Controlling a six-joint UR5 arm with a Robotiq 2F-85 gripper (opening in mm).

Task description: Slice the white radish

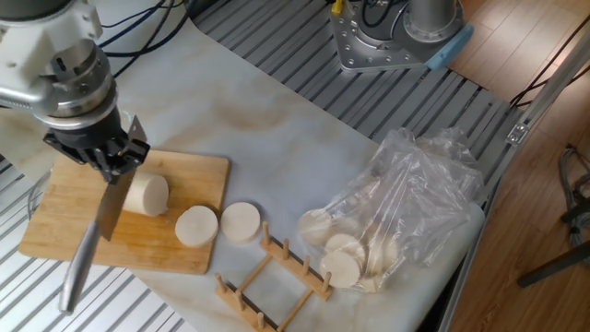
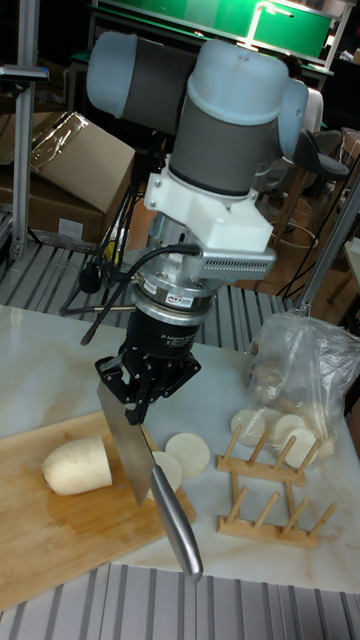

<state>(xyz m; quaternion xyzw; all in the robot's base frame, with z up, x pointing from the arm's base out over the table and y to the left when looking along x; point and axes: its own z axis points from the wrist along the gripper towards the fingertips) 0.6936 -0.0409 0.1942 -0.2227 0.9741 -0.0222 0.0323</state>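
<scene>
The white radish [image 1: 149,194] [image 2: 78,466] lies on its side on the wooden cutting board [image 1: 189,171] [image 2: 50,540]. My gripper [image 1: 109,166] [image 2: 136,402] hangs just above it, shut on a steel knife [image 1: 112,210] [image 2: 128,450]. The blade slants down and its handle points toward the table's front edge. In the tall fixed view the blade stands right beside the radish's cut end; whether it touches I cannot tell. Two round slices [image 1: 196,226] [image 1: 241,221] [image 2: 188,452] lie at the board's right edge, one on it and one just off it.
A small wooden rack [image 1: 277,277] [image 2: 265,490] stands in front of the slices. Right of it lies a clear plastic bag [image 1: 415,194] [image 2: 300,370] holding pale round slices. The arm's base [image 1: 387,37] is bolted at the back.
</scene>
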